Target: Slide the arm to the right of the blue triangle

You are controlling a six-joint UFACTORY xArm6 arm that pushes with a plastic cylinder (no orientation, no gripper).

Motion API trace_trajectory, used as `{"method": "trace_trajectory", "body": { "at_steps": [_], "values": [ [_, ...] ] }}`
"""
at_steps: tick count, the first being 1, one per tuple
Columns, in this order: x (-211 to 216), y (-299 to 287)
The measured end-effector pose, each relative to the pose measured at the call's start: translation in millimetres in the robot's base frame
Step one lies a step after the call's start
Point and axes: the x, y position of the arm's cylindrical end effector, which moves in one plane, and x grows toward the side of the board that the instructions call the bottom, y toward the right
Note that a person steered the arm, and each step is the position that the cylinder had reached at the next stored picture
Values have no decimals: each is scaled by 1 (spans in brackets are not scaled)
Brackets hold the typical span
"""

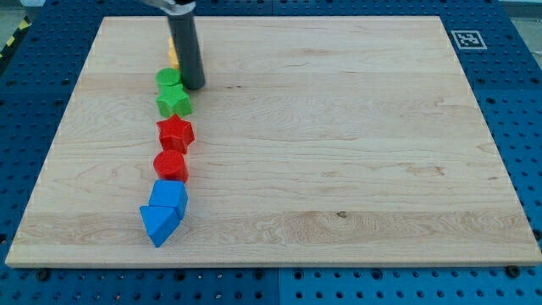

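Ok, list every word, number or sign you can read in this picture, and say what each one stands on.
No readable words, letters or numbers anywhere.
One sign only: a black-and-white square marker at the top-right corner of the wooden board; it is a coded pattern, not text, and too small to decode.
The blocks and my tip carry no labels.

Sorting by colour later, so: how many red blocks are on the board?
2: a red star below the green star, and a red round block beneath it. None seem hidden.

Bright, even light from overhead fills the sharp view, the wooden board (339, 144) shows no glare, each block throws only a faint short shadow, and the rod (185, 47) is slightly blurred at eleven o'clock.
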Motion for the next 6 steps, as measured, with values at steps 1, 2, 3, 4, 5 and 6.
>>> {"method": "trace_trajectory", "body": {
  "at_steps": [1,2,3,4,5,6],
  "values": [
    [8,-11],
    [-4,13],
    [2,70],
    [49,100],
    [106,122],
    [165,122]
  ]
}}
